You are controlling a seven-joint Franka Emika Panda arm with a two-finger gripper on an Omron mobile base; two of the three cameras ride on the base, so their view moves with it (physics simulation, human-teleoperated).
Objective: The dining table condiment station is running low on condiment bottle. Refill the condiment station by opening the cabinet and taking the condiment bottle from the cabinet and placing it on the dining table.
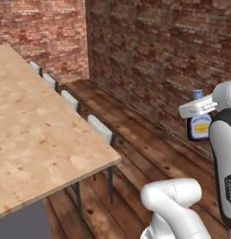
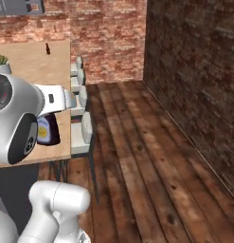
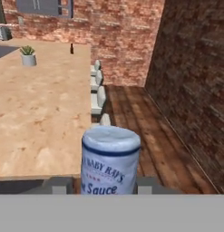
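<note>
The condiment bottle point(image 2: 46, 130) sits half hidden behind the arm — its cap unseen there.

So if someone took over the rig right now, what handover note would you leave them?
Gripper: shut on the condiment bottle, held upright, cap up.
Bottle: in the air beside the dining table, off its near corner and over the wooden floor, not yet above the tabletop.
Table: a small potted plant and a slim dark bottle stand at the far end; stools line the side.
Done: bottle fetched and carried to the table.
Left: swing it over the tabletop, lower it, release, withdraw.
</note>
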